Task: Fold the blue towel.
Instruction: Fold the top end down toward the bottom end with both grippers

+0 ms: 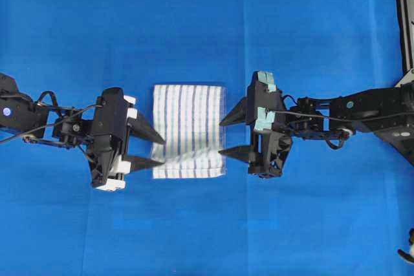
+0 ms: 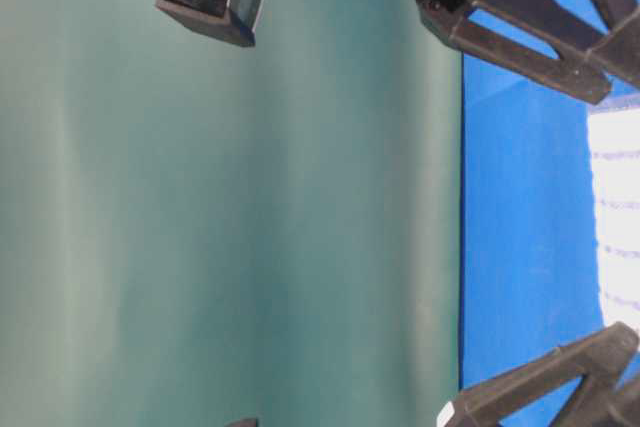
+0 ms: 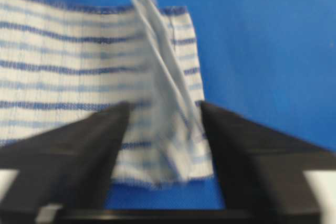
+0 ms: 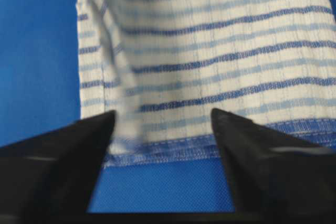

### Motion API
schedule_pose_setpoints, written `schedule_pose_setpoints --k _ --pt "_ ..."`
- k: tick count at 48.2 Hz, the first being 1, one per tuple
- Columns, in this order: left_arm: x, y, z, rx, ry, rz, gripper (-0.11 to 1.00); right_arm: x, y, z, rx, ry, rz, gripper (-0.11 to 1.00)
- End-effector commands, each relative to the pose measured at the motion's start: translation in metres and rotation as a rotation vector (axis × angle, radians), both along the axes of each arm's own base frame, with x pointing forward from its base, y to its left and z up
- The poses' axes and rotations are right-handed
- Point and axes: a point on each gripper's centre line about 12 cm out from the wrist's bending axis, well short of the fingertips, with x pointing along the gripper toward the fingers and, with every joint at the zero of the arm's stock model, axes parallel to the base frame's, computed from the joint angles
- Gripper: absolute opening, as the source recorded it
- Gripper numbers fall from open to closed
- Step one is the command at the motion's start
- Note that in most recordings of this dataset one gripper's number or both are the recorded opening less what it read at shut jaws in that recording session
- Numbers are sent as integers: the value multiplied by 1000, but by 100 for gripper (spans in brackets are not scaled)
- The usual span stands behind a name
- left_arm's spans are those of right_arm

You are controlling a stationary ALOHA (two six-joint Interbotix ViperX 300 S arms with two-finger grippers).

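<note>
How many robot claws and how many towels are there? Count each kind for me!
Robot claws: 2, the left gripper and the right gripper
Striped towels: 1, the blue towel
Blue table covers: 1, the table covering
Total: 4

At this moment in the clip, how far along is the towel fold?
Done: the blue towel lies on the table covering as a compact rectangle, apparently folded over. In hand: nothing is gripped; the left gripper and right gripper flank it with jaws apart, and a blurred flap in the left wrist view looks unsettled. Left: the flap settling flat, perhaps another fold.
</note>
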Motion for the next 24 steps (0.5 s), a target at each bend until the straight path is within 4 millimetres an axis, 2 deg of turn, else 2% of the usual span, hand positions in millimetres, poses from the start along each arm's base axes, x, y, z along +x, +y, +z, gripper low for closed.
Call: schedule_pose_setpoints --k 1,4,7,14,24 --pt "2 0 10 -8 -22 1 66 3 1 13 3 -44 2 93" --pt "1 0 12 -7 -21 0 82 2 1 18 1 -53 5 91" --pt "-1 0 15 -2 -18 -6 91 1 1 26 0 -75 9 87" --pt "-6 1 31 2 -18 -14 88 -8 0 46 -20 -131 31 87" --pt "-22 4 63 -1 -44 -24 87 -30 -1 72 -48 -185 69 87"
